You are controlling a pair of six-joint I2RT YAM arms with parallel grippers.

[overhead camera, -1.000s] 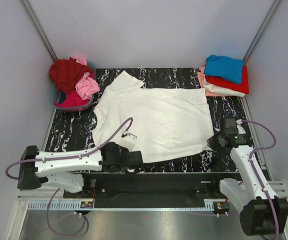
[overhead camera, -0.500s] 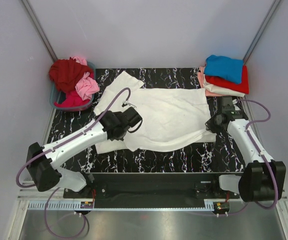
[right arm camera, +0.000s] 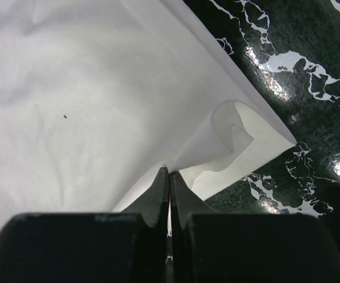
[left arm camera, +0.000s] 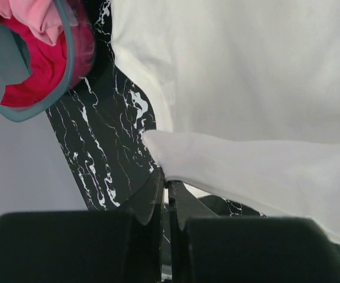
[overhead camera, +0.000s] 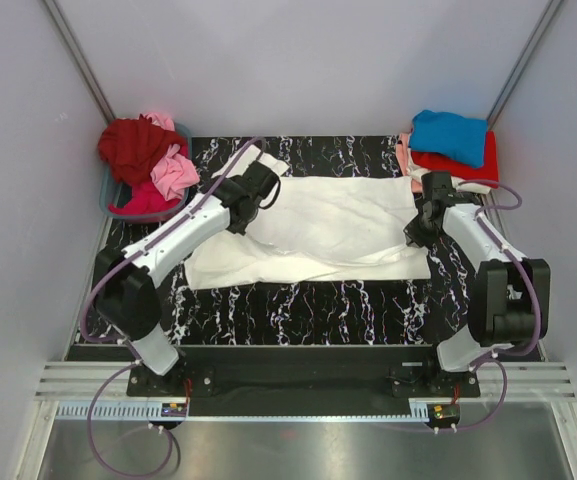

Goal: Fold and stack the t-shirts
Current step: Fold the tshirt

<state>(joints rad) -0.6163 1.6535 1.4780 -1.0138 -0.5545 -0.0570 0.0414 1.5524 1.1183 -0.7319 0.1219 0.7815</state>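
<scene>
A white t-shirt (overhead camera: pixel 318 235) lies on the black marbled table (overhead camera: pixel 298 305), its near half lifted and carried toward the back. My left gripper (overhead camera: pixel 265 178) is shut on the shirt's left edge near the far left sleeve; the left wrist view shows the pinched fold (left arm camera: pixel 228 168) above the flat shirt. My right gripper (overhead camera: pixel 415 230) is shut on the shirt's right edge; the right wrist view shows the curled corner (right arm camera: pixel 240 138) at the closed jaws. A stack of folded shirts (overhead camera: pixel 450 150), blue on red on pale ones, sits at the back right.
A teal basket (overhead camera: pixel 118 205) with red and pink crumpled shirts (overhead camera: pixel 148 160) stands at the back left, close to my left gripper; it also shows in the left wrist view (left arm camera: pixel 34 59). Grey walls enclose the table on three sides.
Both grippers have carried the shirt's near edge from the table front toward the back, folding the shirt over itself. The arms are now stretched far out.
</scene>
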